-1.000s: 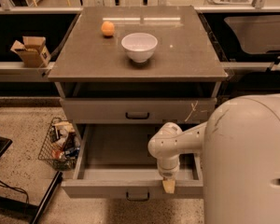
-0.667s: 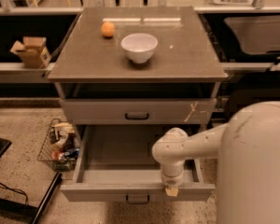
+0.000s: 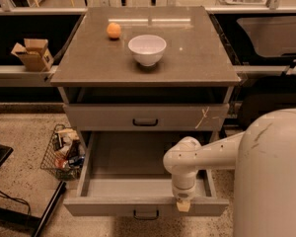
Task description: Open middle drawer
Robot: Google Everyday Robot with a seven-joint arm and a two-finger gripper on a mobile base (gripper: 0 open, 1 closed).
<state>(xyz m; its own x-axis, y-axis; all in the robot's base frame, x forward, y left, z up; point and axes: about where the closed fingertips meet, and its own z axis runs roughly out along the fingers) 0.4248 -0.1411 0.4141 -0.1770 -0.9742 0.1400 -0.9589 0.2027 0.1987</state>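
**Middle drawer pulled out, claw at its front edge**

The middle drawer (image 3: 113,206) sits at the bottom centre of the frame, drawn well out from the cabinet, so its deep grey tray (image 3: 128,162) shows bare from above. Its plain front faces the lower edge of the picture, with a small black bar handle (image 3: 145,214) at its centre.

The claw (image 3: 183,205) points downward at the front edge of the drawer, to the right of the handle. Its tan tip lies over the top of the drawer front. Whether the claw is wide or narrow cannot be told from this angle. The white arm (image 3: 207,154) reaches in from the rounded white robot body (image 3: 274,177), which fills the lower right of the frame.

Above the open drawer, a taller drawer front (image 3: 113,117) is closed and carries a pale crossed mark (image 3: 203,117) near its right end.

On the worktop (image 3: 202,58) in the upper middle stand a white bowl (image 3: 147,49) and, up and to its left, an orange (image 3: 114,30), near each other but apart.

At the left, a wire basket (image 3: 59,154) of small items rests on the floor beside the cabinet, and a cardboard box (image 3: 33,53) sits on a shelf further up.
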